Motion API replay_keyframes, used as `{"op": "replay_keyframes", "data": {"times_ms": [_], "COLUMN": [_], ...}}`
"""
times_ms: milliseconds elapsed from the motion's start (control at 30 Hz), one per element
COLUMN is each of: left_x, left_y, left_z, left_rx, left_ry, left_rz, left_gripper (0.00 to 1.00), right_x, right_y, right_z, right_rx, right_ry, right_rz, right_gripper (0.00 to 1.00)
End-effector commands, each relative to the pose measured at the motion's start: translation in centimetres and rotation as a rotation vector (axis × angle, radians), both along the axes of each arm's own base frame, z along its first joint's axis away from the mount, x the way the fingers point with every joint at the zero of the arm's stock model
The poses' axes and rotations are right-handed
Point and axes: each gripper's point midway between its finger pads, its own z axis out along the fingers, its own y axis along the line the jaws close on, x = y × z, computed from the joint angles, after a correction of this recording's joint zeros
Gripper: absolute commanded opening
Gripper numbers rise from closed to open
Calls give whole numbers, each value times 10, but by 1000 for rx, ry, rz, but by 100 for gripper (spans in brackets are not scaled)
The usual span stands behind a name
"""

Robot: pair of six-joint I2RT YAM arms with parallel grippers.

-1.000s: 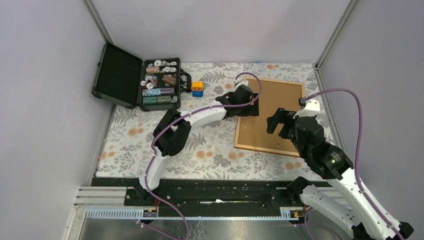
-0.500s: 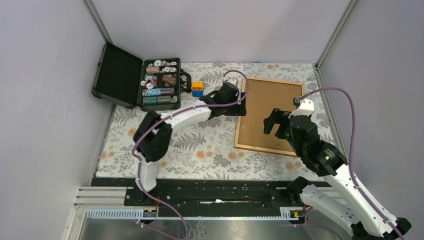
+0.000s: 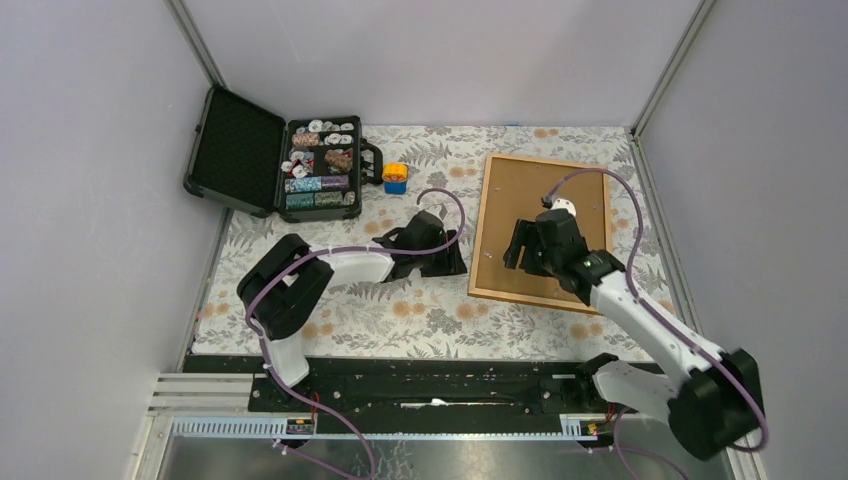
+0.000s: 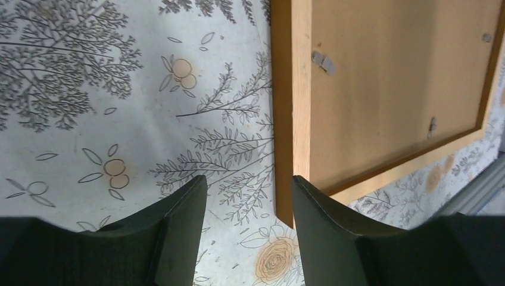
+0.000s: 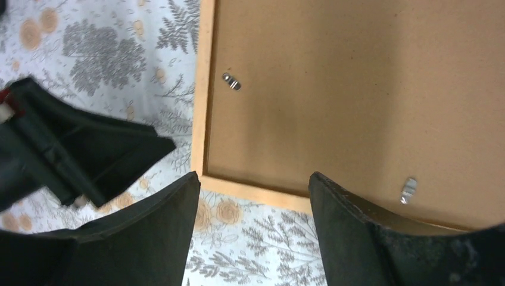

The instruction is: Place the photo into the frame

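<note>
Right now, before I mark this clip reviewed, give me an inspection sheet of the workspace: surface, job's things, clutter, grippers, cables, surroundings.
Surface: floral cloth, flat over the table.
Job's things: frame lying face down at the right, backing board inside it, metal clips along its edge. Photo: nothing seen.
Clutter: open black case at the far left, holding chips; small orange and blue object beside it.
Grippers: left gripper open and empty, beside the frame's left edge; right gripper open and empty, over the frame's near-left corner.
Cables: left purple cable loops off the wrist; right purple cable arcs over the board.
Surroundings: pale walls; metal rail at the near edge.
</note>
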Motion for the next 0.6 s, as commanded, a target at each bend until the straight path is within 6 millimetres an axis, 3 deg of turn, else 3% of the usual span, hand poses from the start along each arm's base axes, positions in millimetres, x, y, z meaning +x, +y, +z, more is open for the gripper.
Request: {"op": "replay_keyframes", "data": {"times_ms": [0, 133, 400, 567], "left_x": [5, 5, 6, 4], "left_y": [-32, -43, -49, -44], "left_z": [46, 35, 18, 9], "left_rx": [-239, -283, -265, -235], "left_ry": [-101, -83, -53, -31], "left_rz": [-58, -81, -103, -91], "left_gripper": [58, 52, 37, 31], "right_x": [29, 52, 80, 95], "right_y": [31, 40, 47, 45], "right_z": [-13, -34, -63, -81], "right_rx": [186, 228, 291, 259], "right_ry": [42, 126, 202, 217], "right_rz": [87, 122, 153, 139], "right_gripper": [71, 55, 44, 39]}}
